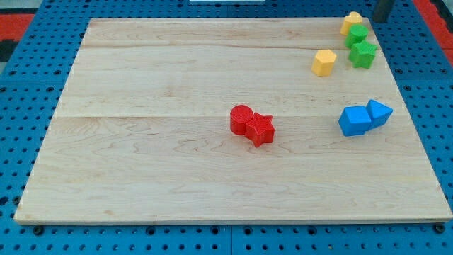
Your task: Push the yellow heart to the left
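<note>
Two yellow blocks lie at the view's top right. One yellow block (352, 21) sits at the board's top edge; it may be the heart, but its shape is hard to make out. The other yellow block (324, 62) looks six-sided and lies lower and to the left. My dark rod comes in at the top right corner. My tip (380, 20) is just to the right of the upper yellow block, with a small gap between them.
Two green blocks (357, 35) (364, 54) lie just below the upper yellow block. A blue cube (354, 120) and a second blue block (380, 112) touch at the right. A red cylinder (241, 118) and a red star (260, 130) touch near the middle of the wooden board (141, 142).
</note>
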`<state>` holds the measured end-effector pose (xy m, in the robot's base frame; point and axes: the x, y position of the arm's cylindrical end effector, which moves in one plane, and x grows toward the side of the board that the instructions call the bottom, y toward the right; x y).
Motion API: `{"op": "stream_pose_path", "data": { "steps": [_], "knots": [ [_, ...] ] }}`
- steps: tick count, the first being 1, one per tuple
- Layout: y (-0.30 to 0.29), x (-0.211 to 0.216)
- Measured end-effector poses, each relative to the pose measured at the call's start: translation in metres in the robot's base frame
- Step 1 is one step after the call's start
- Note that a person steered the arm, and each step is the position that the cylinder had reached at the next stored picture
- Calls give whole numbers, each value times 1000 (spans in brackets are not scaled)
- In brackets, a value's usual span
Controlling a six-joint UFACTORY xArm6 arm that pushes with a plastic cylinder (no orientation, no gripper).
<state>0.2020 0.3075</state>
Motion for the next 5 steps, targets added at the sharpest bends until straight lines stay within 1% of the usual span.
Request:
{"op": "stream_pose_path", "data": {
  "steps": [1, 3, 4, 5],
  "knots": [
    [-16, 14],
    [-71, 1],
    [-88, -10],
    [-100, -11]
  ]
}}
